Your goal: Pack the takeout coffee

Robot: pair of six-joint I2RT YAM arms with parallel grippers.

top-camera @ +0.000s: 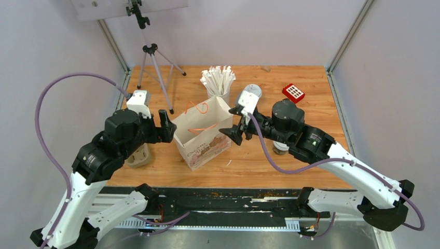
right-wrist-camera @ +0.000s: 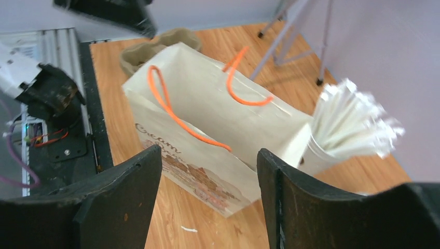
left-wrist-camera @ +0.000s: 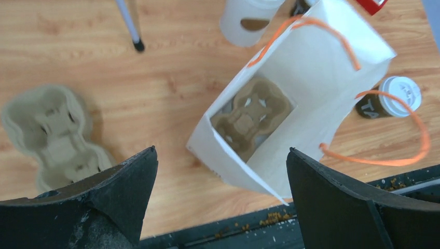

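Right of centre in the top view, the first coffee cup [top-camera: 280, 149] stands on the table half hidden under the right arm. The second coffee cup [top-camera: 253, 89] sits higher up, just beside the cup of sticks [top-camera: 218, 83]. Neither is in the white paper bag [top-camera: 205, 150], which stands open mid-frame with a pulp carrier [left-wrist-camera: 251, 116] at its bottom. The left gripper [left-wrist-camera: 222, 151] and right gripper [right-wrist-camera: 208, 150] flank the bag, both spread wide and holding nothing. To my eye the cups look light, thin-walled and easy to crush, with lids that could pop. I'd grip the brown body below the lid, gently, keeping the cup upright.
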